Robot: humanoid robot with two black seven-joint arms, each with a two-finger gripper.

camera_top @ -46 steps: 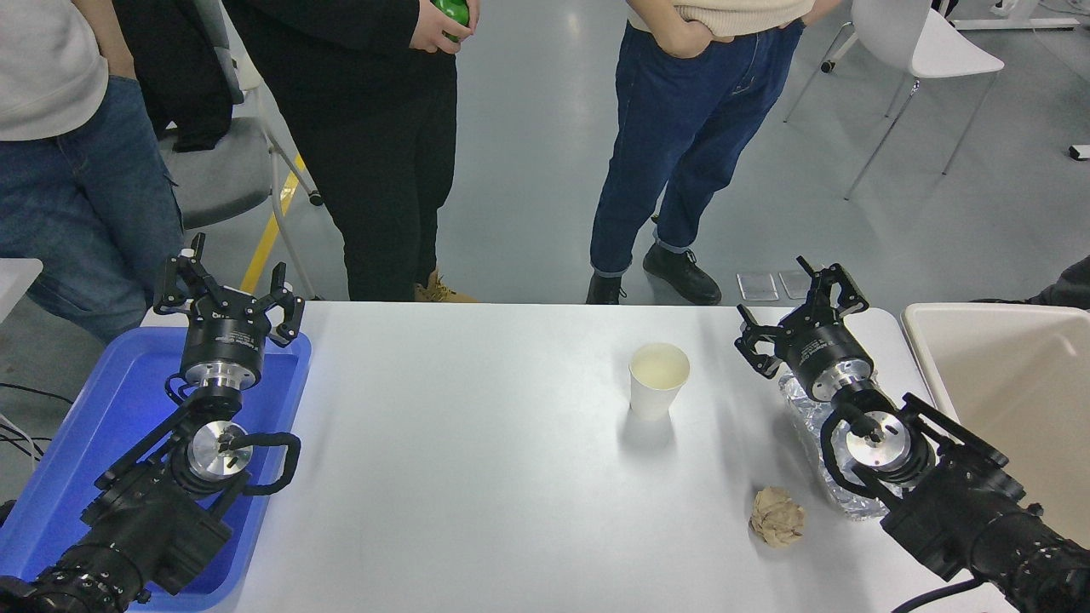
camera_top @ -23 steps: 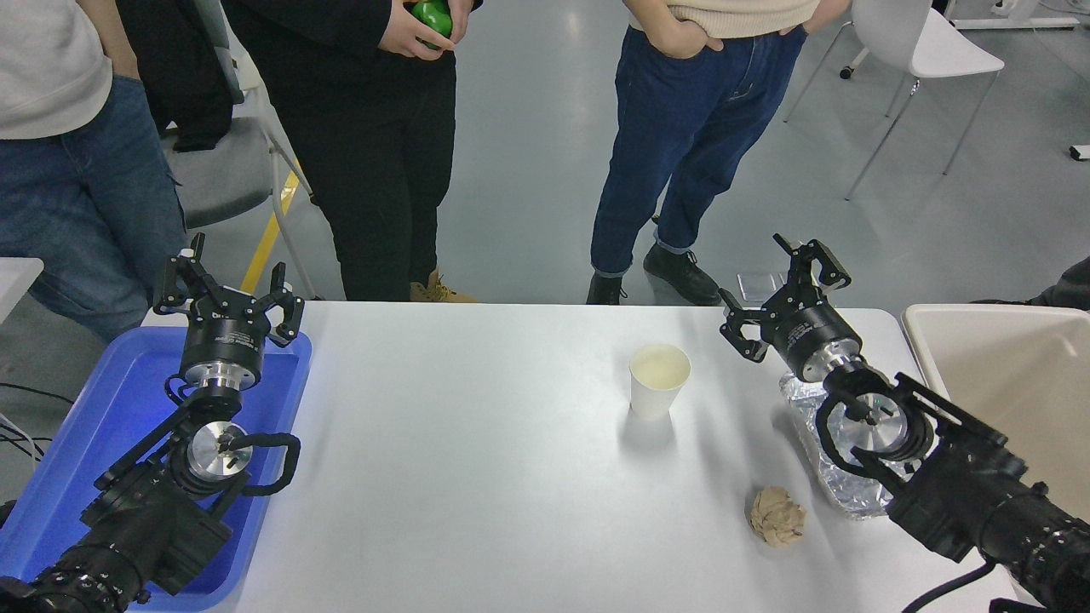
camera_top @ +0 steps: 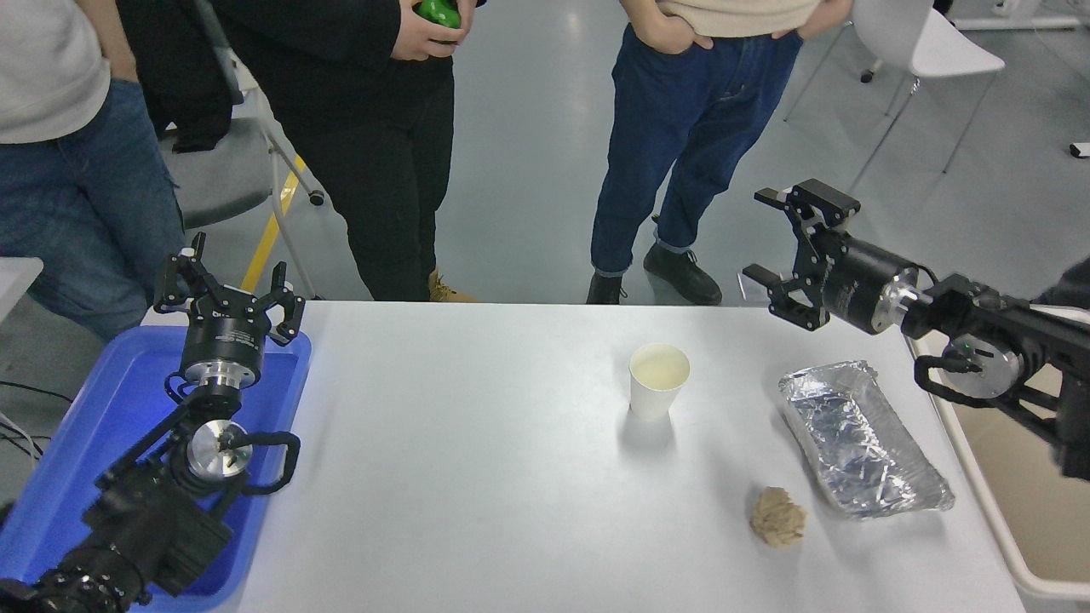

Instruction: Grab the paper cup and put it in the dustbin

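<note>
My left pincer (camera_top: 228,289) is parked open and empty over the blue tray (camera_top: 77,426) at the desk's (camera_top: 477,477) left end, out of the way. Further right the cup (camera_top: 658,380) stands upright on the bare desk, mouth up, touched by nothing. It looks light and top-heavy, so a sideways nudge from one finger before the other lands would likely tip it or send it skating (a squeeze too hard would crush the wall). Right of it, near the front, sits the brown paper ball (camera_top: 777,516), and just beside that the foil tray (camera_top: 862,449). If I come in low from that side, my arm could drag either one. My right pincer (camera_top: 790,252) hangs high over the far right edge, jaws spread, holding nothing, well apart from the cup. The bin (camera_top: 1005,566) waits at the desk's right end, partly hidden by my arm, and letting go too early would leave the cup on the desk.
</note>
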